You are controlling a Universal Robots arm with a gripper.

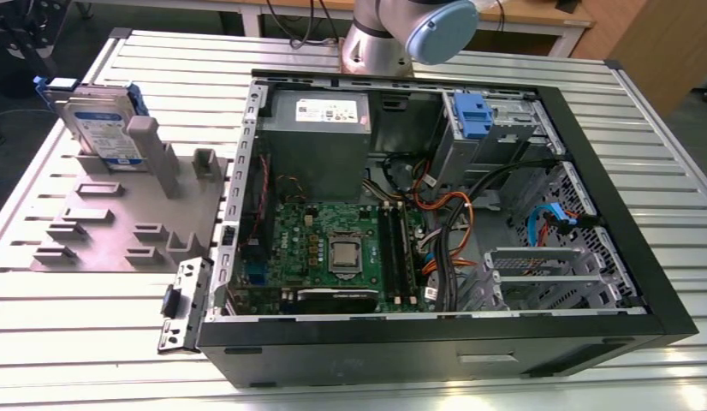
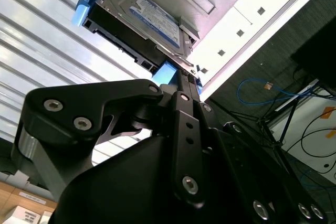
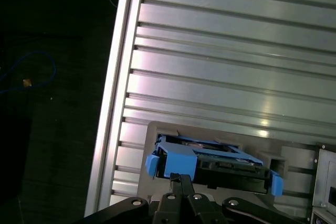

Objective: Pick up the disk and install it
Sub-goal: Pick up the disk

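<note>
The disk stands on edge in a grey fixture on the exterior view's left, silver-grey with a white-and-blue label and a blue bracket around it. In both wrist views my gripper points at the disk, its black fingers closed together with nothing between them. The fingertips line up with one blue end of the bracket. I cannot tell whether they touch it or hang apart from it.
An open computer case lies on the slatted aluminium table, with a motherboard, cables, and a grey box with a white sticker. A drive bay with a small blue tab sits at its far corner. The arm's base stands behind.
</note>
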